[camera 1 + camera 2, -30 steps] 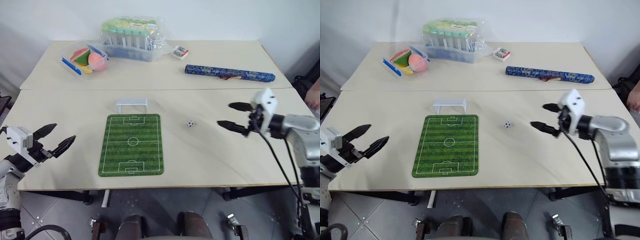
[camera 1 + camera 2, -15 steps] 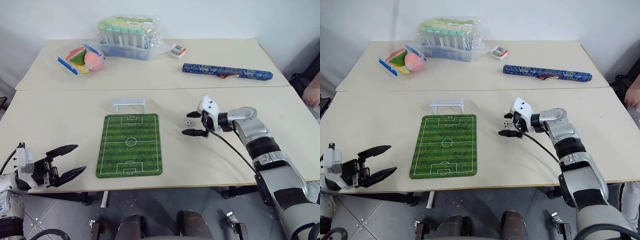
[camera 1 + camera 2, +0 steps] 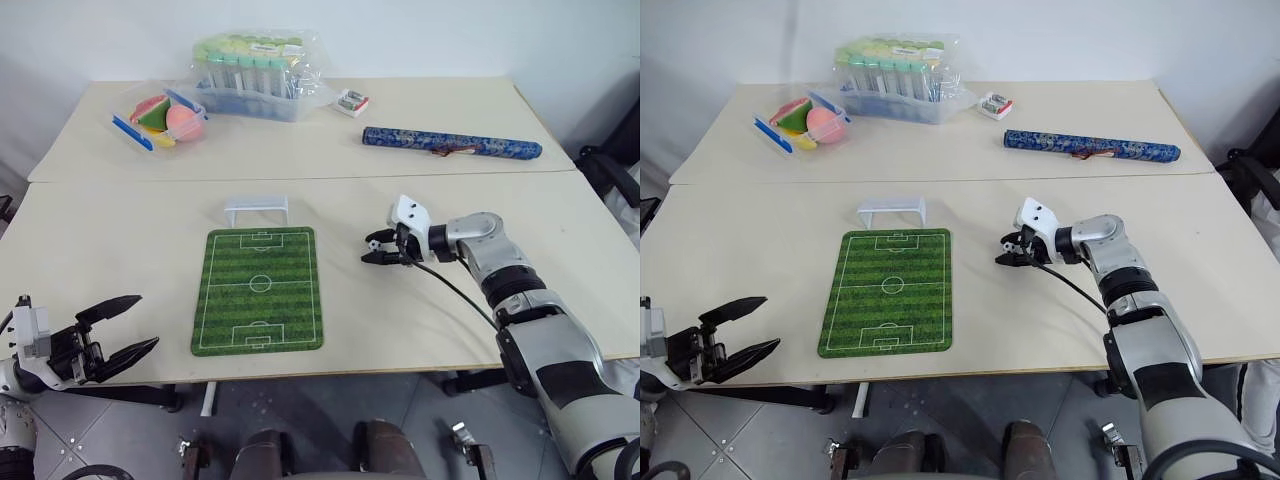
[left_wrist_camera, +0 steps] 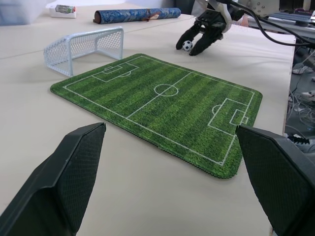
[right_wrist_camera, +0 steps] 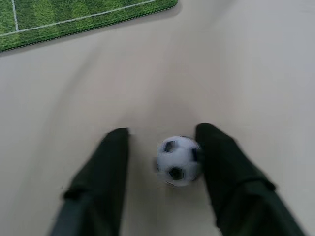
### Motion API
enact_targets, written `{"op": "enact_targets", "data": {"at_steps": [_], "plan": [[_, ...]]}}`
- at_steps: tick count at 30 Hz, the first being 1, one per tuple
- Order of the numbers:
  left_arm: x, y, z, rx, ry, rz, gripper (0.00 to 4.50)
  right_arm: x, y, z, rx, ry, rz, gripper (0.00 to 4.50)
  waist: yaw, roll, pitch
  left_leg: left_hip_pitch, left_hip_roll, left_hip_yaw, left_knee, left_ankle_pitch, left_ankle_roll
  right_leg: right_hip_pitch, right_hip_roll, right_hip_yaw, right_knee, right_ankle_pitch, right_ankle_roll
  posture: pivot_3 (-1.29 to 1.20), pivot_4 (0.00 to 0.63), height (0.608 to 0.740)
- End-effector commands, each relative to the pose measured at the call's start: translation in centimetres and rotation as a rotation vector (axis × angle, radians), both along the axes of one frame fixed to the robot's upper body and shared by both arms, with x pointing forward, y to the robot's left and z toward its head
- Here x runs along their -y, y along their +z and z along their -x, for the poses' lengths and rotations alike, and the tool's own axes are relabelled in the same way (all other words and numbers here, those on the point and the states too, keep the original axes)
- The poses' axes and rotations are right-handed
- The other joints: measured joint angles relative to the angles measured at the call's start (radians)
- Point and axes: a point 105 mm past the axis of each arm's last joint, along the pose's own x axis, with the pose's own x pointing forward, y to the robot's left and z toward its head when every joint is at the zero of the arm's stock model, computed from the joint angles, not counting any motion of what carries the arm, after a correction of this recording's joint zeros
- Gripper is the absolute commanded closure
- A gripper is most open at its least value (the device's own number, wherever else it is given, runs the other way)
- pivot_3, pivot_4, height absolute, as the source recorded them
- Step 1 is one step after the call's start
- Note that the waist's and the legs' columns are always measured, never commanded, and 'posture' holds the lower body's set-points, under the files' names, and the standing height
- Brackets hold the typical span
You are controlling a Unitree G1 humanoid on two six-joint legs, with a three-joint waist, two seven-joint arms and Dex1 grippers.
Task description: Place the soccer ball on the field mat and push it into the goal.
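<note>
The table (image 3: 120,250) is filling the middle of the head view, with bare wood lying open on every side of the field mat (image 3: 260,290), which is sitting flat at centre-left of the frame. Its lower edge is running near the table's front edge, so room for moving is tighter there than toward the upper part. The goal (image 3: 256,209) is standing just above the mat's top edge, mouth facing down the frame toward the pitch, and nothing is blocking that lane.

The right gripper (image 3: 373,248) is reaching in from the right of the frame, just right of the mat's upper corner, and its fingers (image 5: 224,172) are standing a little apart around the soccer ball (image 5: 178,160). One finger is touching the ball or nearly so; a gap is showing on the other side, so a firm clamp is not yet established. The left gripper (image 3: 112,330) is hanging at the lower left, over the table near its front edge, jaws spread wide and empty.

The ball is looking tiny, light, hard and smooth, so it is likely to roll or squirt away if pinched off centre. Taking it across its widest part, with both pads level, is looking safest.
</note>
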Motion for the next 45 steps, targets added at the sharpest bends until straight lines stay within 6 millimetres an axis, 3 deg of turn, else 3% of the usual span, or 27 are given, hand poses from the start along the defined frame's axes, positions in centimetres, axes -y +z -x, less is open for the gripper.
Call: {"op": "enact_targets", "data": {"at_steps": [1, 5, 9, 14, 18, 24, 29, 34, 44, 45], "plan": [[0.1, 1.1, 0.8, 0.036, -0.074, -0.022, 0.00, 0.5, 1.2, -0.5, 0.048, -0.023, -0.018, 3.47, 0.001, 0.000, 0.000, 0.000, 0.000, 0.000, 0.000, 0.000, 0.000, 0.000, 0.000, 0.000, 0.000, 0.000, 0.000, 0.00, 0.150, 0.740], [0.2, 1.2, 0.6, 0.039, -0.076, -0.027, 0.00, -0.9, 3.2, -0.3, 0.085, 0.019, -0.079, 3.65, -0.001, 0.000, 0.000, 0.000, 0.000, 0.000, 0.000, 0.000, 0.000, 0.000, 0.000, 0.000, 0.000, 0.000, 0.000, 0.00, 0.150, 0.740], [0.4, 1.2, 0.7, 0.046, -0.081, -0.031, 0.00, -4.5, 5.4, 2.3, 0.115, 0.188, -0.127, 3.65, -0.006, 0.001, 0.001, 0.000, 0.001, -0.001, 0.000, 0.000, 0.000, -0.001, 0.000, 0.000, 0.001, 0.000, 0.000, 0.00, 0.150, 0.740], [0.8, 0.8, 1.2, 0.052, -0.082, -0.027, 0.00, -11.1, 4.2, 8.7, 0.068, 0.469, -0.118, 3.65, -0.010, 0.001, 0.000, 0.000, 0.001, -0.003, -0.001, -0.001, -0.001, -0.001, 0.000, -0.001, 0.003, 0.000, 0.000, 0.00, 0.150, 0.740], [1.4, 0.4, 1.4, 0.052, -0.083, -0.013, 0.00, -14.7, 2.5, 10.4, 0.057, 0.492, -0.087, 3.65, -0.011, 0.001, 0.000, 0.000, 0.001, -0.002, 0.000, -0.001, -0.002, -0.002, 0.000, -0.002, 0.003, 0.000, 0.000, 0.00, 0.150, 0.740], [1.4, 0.0, 2.1, 0.049, -0.064, -0.009, 0.00, -18.3, 1.0, 12.5, 0.023, 0.556, -0.072, 3.65, 0.003, -0.002, 0.000, 0.000, 0.000, -0.003, 0.000, -0.001, -0.001, -0.002, 0.000, -0.002, 0.003, 0.000, 0.000, 0.00, 0.150, 0.740], [1.2, 0.0, 2.6, 0.046, -0.047, -0.009, 0.00, -19.3, -0.4, 13.6, -0.001, 0.595, -0.042, 3.65, 0.006, -0.002, 0.000, 0.000, 0.000, -0.002, 0.000, -0.001, -0.001, -0.002, 0.000, -0.002, 0.003, 0.000, 0.000, 0.00, 0.150, 0.740], [1.1, 0.1, 2.8, 0.046, -0.044, -0.010, 0.00, -20.5, -1.3, 13.4, -0.016, 0.581, -0.033, 3.65, 0.007, -0.002, 0.000, 0.000, 0.001, -0.002, 0.000, -0.001, -0.002, -0.002, 0.000, -0.002, 0.003, 0.000, 0.000, 0.00, 0.150, 0.740], [1.1, 0.2, 2.4, 0.051, -0.043, -0.009, 0.00, -20.3, -2.6, 13.0, -0.035, 0.568, -0.008, 3.65, 0.006, -0.003, 0.000, 0.000, 0.001, -0.002, 0.000, -0.002, -0.002, -0.002, 0.000, -0.002, 0.003, 0.000, 0.000, 0.00, 0.150, 0.740], [1.2, 0.2, 2.4, 0.051, -0.044, -0.009, 0.00, -20.2, -2.7, 13.0, -0.037, 0.570, -0.006, 2.94, 0.006, -0.003, 0.000, 0.000, 0.001, -0.002, 0.000, -0.002, -0.002, -0.002, 0.000, -0.002, 0.003, 0.000, 0.000, 0.00, 0.150, 0.740]]}}
